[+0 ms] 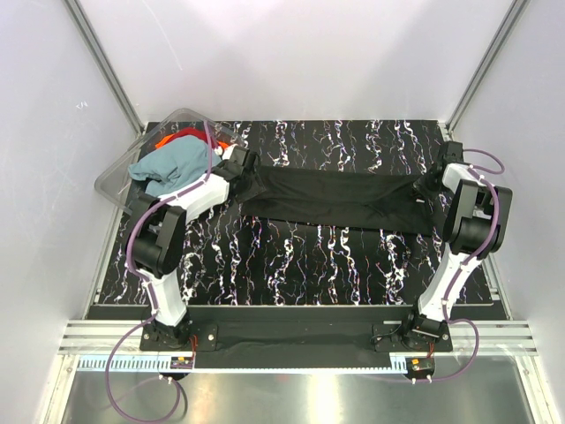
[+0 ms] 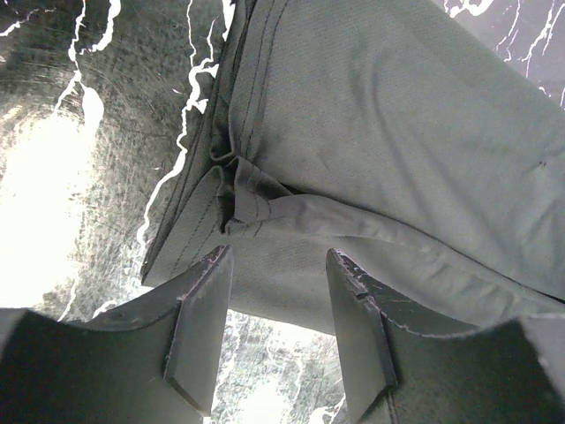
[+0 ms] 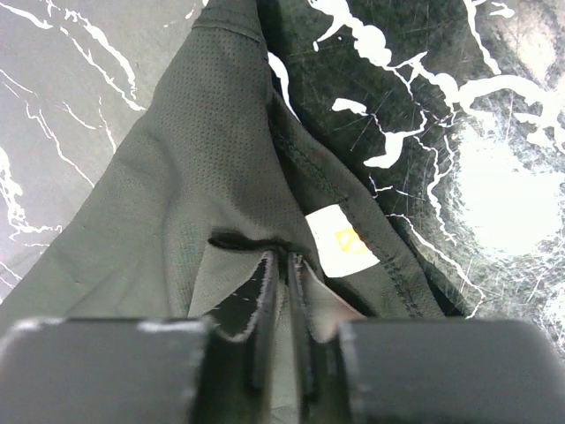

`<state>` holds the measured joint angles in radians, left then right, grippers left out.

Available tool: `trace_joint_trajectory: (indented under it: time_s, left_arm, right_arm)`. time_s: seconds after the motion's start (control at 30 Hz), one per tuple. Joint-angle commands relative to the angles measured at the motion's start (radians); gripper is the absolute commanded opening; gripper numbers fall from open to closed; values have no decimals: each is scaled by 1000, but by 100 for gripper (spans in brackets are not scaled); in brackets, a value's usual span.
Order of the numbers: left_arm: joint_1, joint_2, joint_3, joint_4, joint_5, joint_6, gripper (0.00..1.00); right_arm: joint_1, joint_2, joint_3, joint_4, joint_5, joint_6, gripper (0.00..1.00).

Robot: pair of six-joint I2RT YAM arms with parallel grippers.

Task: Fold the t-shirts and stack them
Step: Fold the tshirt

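Note:
A black t-shirt (image 1: pixel 340 201) lies stretched in a long band across the marbled table. My left gripper (image 1: pixel 242 167) is at its left end. In the left wrist view that gripper (image 2: pixel 278 265) stands open, its fingers (image 2: pixel 205 309) astride the shirt's hem (image 2: pixel 265 274) without pinching it. My right gripper (image 1: pixel 433 191) is at the shirt's right end. In the right wrist view it (image 3: pixel 284 261) is shut on a fold of the black cloth (image 3: pixel 203 177), next to a white label (image 3: pixel 340 240). A teal-blue t-shirt (image 1: pixel 172 166) and a red-orange t-shirt (image 1: pixel 177 139) lie bunched in the tub.
A clear plastic tub (image 1: pixel 119 172) sits at the table's rear left corner, close beside my left arm. Grey walls with metal posts close in the left, right and far sides. The black marbled mat (image 1: pixel 309 256) spreads in front of the shirt.

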<state>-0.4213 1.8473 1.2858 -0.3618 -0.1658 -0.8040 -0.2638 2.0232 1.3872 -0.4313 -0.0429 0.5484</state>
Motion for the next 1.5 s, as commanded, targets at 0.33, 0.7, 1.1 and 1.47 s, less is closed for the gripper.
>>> trace_joint_trajectory:
  time_s: [0.33,0.7,1.1,1.47]
  left_arm:
    - [-4,47,1,72,-51,-69,55]
    - [12,55,-16,73,-78,-171,49]
    - [12,43,-6,92,-89,-207,15]
    - [13,7,21,81,-93,-146,0]
  right_arm:
    - [5,-14,26,32,18,-2,0]
    - [5,-83,-10,32,-15,11,0]
    - [5,-145,-42,31,-55,33,0]
    - [5,-239,-96,28,-72,45,0]
